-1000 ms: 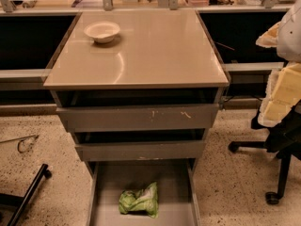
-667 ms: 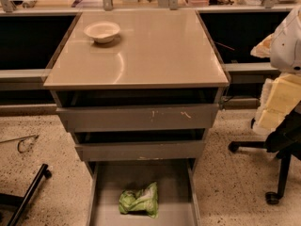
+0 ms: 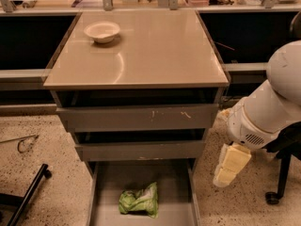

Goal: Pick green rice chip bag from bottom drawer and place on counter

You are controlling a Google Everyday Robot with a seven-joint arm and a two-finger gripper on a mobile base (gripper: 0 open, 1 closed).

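Lowering jaws beside bottom drawer (image 3: pixel 141 178), green rice chip bag (image 3: pixel 139 201) unmoved

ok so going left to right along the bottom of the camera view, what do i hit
black bar on the floor → green rice chip bag lying in the open bottom drawer → gripper, hanging low to the right of that drawer → chair caster
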